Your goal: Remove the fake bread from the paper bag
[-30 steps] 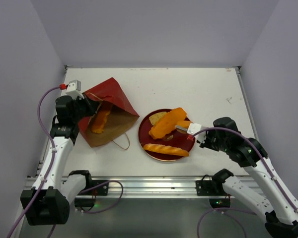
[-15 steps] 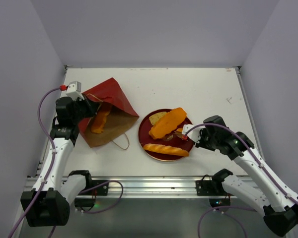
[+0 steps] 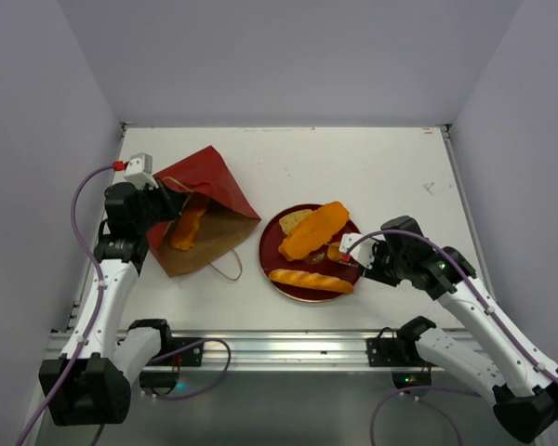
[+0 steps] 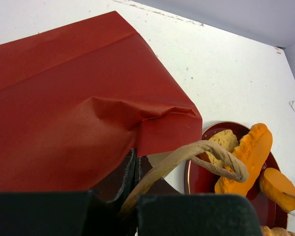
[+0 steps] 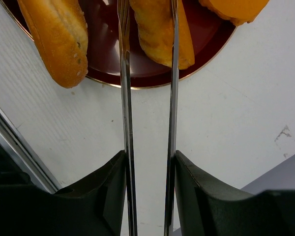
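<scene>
**Item: fake bread, toy set.** One orange-golden long loaf [image 3: 188,228] lies inside the tall red-and-brown paper bag [image 3: 209,186]. The bag is tipped over at the left of the white table [image 3: 381,167], mouth towards the near side. On the round red plate [image 3: 261,251] are a second long orange loaf [image 3: 314,230], a golden ridged baguette [image 3: 310,279], a pale oval bun [image 3: 294,220] and a small orange end piece [image 5: 160,34].

**Grippers.** The left gripper [image 3: 167,206] is clamped on the bag's upper rim, holding the mouth up, with a thin cord handle [image 4: 201,152] looping past. The right gripper [image 3: 342,249] has its thin metal fingers [image 5: 124,98] either side of the end piece, over the plate. Whether they pinch it cannot be told.

**Handling (judged).** The loaf is probably light, stiff and smooth-skinned, so liable to slip. Best taken across its narrow middle, or by the end nearest the mouth. The bag is thin paper and would crumple or slide if dragged.

**Surface and room.** The table is matte with faint scuffs, enclosed by plain pale walls [image 3: 279,56] on three sides, and a metal rail [image 3: 279,346] runs along the near edge.
</scene>
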`<state>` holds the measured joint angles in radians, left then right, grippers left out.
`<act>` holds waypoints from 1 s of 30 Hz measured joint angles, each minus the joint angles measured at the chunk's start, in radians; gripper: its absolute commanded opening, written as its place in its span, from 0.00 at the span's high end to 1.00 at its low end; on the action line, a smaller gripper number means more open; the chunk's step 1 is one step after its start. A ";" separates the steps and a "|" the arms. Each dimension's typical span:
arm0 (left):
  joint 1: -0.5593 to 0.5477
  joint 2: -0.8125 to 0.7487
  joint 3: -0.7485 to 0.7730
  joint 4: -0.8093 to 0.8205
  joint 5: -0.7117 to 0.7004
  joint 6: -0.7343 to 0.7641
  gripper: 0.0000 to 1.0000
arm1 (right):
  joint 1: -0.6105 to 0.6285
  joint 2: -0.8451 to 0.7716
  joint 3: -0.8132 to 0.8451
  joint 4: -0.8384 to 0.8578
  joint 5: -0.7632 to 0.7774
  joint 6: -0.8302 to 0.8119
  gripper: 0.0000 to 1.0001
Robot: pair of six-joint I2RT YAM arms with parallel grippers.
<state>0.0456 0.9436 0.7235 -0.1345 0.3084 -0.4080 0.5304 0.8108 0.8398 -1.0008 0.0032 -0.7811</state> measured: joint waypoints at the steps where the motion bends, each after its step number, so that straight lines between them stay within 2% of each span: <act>1: 0.000 0.000 0.000 0.000 0.000 0.000 1.00 | 0.000 0.001 0.000 0.000 -0.010 0.002 0.56; 11: 0.000 0.000 0.000 0.000 0.000 0.000 1.00 | 0.000 0.033 0.047 -0.003 -0.101 0.010 0.55; 30: 0.000 -0.001 0.000 0.000 0.001 0.000 1.00 | 0.000 0.055 0.090 -0.010 -0.173 0.024 0.54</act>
<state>0.0456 0.9428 0.7235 -0.1349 0.3096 -0.4080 0.5304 0.8658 0.9302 -1.0107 -0.1696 -0.7567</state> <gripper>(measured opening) 0.006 0.460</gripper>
